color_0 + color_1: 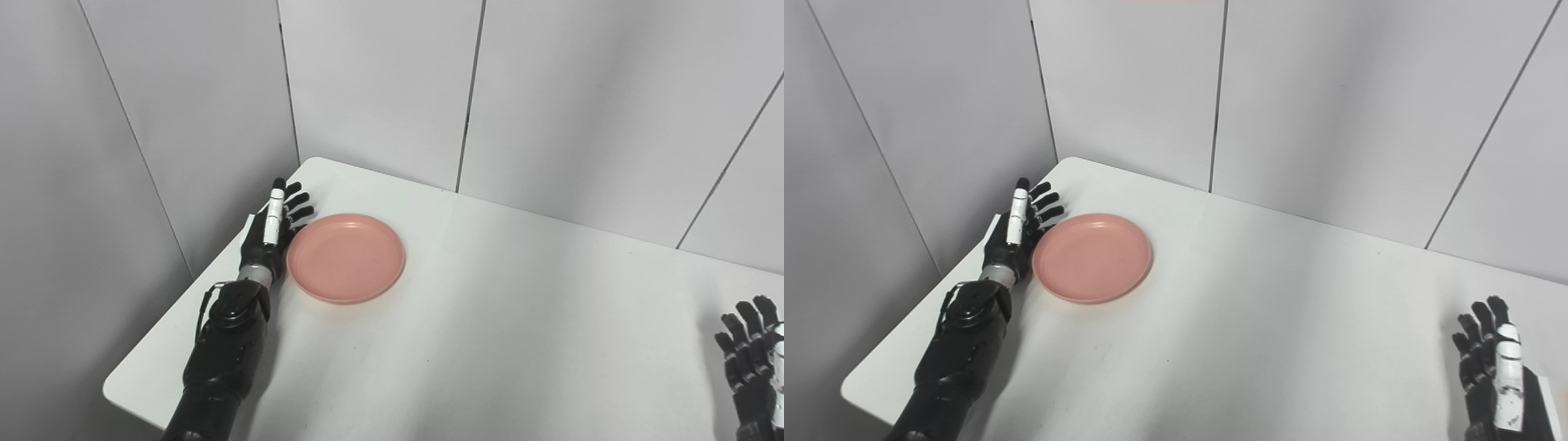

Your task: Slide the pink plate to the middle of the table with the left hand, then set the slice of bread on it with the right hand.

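The pink plate (345, 257) lies empty on the white table (490, 318), toward its left side. My left hand (272, 229) is open, standing on edge with its fingers stretched out, right against the plate's left rim. My right hand (1494, 367) is open and empty at the table's right front corner, far from the plate. No slice of bread shows in either view.
Grey wall panels (380, 86) close in the table at the back and left. The table's left edge (184, 294) runs just beside my left forearm.
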Tool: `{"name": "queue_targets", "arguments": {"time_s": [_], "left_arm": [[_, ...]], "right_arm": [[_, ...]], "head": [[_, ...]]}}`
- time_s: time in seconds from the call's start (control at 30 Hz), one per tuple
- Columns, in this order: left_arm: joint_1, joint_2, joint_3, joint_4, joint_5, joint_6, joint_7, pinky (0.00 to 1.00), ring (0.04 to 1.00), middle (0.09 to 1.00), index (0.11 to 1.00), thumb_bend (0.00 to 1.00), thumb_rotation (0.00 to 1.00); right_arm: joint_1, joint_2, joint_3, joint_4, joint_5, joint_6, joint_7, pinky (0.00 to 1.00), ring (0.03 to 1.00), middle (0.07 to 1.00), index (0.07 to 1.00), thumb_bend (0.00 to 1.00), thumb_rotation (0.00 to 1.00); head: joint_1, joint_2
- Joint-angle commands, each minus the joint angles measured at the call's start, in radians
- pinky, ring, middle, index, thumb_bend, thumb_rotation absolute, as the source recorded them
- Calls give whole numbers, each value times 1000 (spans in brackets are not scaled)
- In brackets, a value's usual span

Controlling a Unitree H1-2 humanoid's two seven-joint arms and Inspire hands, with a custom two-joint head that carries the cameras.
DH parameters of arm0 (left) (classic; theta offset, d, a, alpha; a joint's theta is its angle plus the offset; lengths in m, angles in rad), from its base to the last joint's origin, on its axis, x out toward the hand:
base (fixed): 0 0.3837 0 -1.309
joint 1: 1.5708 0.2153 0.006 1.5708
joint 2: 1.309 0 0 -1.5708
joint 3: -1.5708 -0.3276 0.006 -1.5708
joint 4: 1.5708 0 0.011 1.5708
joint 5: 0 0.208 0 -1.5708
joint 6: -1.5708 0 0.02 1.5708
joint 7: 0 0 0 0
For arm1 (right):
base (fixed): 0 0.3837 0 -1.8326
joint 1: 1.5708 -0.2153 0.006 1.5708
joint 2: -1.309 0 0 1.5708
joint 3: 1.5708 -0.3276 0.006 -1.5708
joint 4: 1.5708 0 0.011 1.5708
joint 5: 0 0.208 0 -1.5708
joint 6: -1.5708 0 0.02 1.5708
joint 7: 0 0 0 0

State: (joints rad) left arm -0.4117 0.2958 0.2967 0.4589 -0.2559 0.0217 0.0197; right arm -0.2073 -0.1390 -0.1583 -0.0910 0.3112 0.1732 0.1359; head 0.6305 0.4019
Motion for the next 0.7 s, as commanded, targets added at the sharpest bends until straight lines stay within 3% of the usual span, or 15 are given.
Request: {"name": "queue_targets", "arguments": {"time_s": [0.0, 0.17, 0.33, 0.5, 0.67], "left_arm": [[-47, 16, -6, -7, -3, -27, -25, 668, 819, 851, 826, 740, 971], [-58, -1, -11, 7, -5, -37, -35, 754, 823, 857, 823, 729, 955], [-71, 0, -35, 39, 29, -60, -40, 632, 816, 855, 817, 751, 977], [-75, -7, -50, 45, 33, -60, -48, 671, 823, 850, 812, 751, 981], [-86, -18, -60, 62, 24, -64, -55, 647, 815, 862, 808, 767, 976]], "right_arm": [[-32, -9, -7, -39, 9, -16, -1, 1000, 974, 983, 990, 544, 917], [-32, -8, -7, -42, 11, -16, -1, 1000, 971, 983, 988, 550, 909], [-32, -7, -8, -44, 16, -18, 0, 1000, 980, 984, 985, 544, 904], [-33, -8, -10, -42, 18, -16, -1, 1000, 982, 986, 990, 551, 903], [-34, -10, -10, -41, 17, -20, 2, 1000, 983, 988, 984, 545, 906]], "head": [[-1, 2], [-3, 5], [-4, 6], [-6, 7], [-10, 9]]}}
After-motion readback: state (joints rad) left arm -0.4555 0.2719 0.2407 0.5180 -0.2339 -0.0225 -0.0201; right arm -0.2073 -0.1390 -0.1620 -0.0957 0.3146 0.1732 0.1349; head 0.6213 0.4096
